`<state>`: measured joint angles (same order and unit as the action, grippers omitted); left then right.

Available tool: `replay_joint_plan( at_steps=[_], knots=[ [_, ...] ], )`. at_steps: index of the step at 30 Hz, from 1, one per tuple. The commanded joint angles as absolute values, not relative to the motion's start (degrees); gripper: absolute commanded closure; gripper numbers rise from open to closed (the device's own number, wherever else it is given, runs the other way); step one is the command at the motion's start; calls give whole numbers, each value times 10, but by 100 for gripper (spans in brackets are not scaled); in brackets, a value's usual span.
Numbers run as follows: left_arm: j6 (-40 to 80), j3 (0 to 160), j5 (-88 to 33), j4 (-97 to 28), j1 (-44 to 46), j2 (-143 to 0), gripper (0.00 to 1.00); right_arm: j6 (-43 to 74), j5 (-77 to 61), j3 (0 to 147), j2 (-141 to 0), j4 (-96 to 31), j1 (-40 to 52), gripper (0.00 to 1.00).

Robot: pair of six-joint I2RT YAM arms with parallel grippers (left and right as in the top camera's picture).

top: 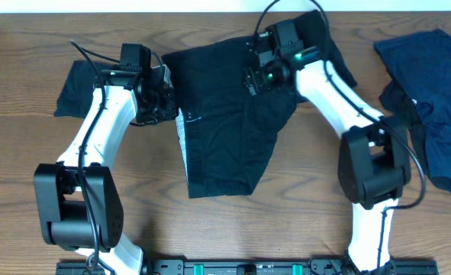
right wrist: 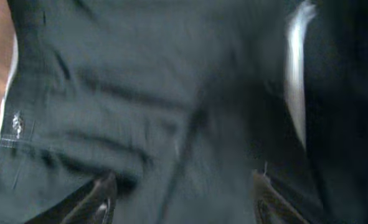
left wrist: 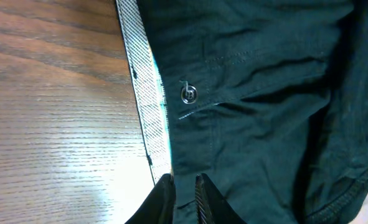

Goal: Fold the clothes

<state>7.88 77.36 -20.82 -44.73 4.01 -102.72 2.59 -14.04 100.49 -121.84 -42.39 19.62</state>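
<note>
The black garment (top: 225,130) lies spread at the middle of the tabletop (top: 27,137), its top reaching the far edge, with a pale strip (top: 183,141) down its left side. The right arm covers its upper right part, and the right wrist view is blurred, so its folds there are hard to read. A navy garment (top: 439,92) sits at the right edge, cut off by the frame. A smaller dark piece (top: 76,88) lies toward the far left corner, partly behind the left arm.

The left gripper (left wrist: 185,199) is at the black garment's left edge, its fingers (left wrist: 168,200) nearly together and held above the cloth just beside the pale strip (left wrist: 143,93), below a button (left wrist: 188,94). The right gripper (right wrist: 184,199) hangs over the garment's upper middle, fingers (right wrist: 99,202) spread wide and holding nothing, dark cloth lying beneath them.
</note>
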Motion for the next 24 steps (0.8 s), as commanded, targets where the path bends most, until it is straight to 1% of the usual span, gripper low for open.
replay_joint_plan(
  at_steps=[1,5,7,9,11,14,17,21,24],
  knots=[
    [76,771,-198,-449,39,-1018,85,17,-139,1029,-1160,-487,158,38],
    [76,771,-198,-448,39,-1018,85,10,-140,1028,-1153,-605,107,57],
    [76,771,-198,-446,39,-1018,85,-22,-156,1013,-1155,-638,83,62],
    [76,771,-198,-444,39,-1018,85,-70,-201,991,-1155,-648,61,62],
    [76,771,-198,-443,39,-1018,85,-121,-255,964,-1155,-645,40,60],
    [76,771,-198,-441,39,-1018,85,-134,-281,915,-1155,-611,18,59],
    [76,771,-198,-441,39,-1018,84,-134,-301,856,-1155,-549,5,57],
    [76,771,-198,-440,39,-1018,85,-154,-380,785,-1155,-449,2,56],
    [76,771,-198,-441,39,-1018,85,-153,-390,744,-1155,-378,2,55]
  ],
)
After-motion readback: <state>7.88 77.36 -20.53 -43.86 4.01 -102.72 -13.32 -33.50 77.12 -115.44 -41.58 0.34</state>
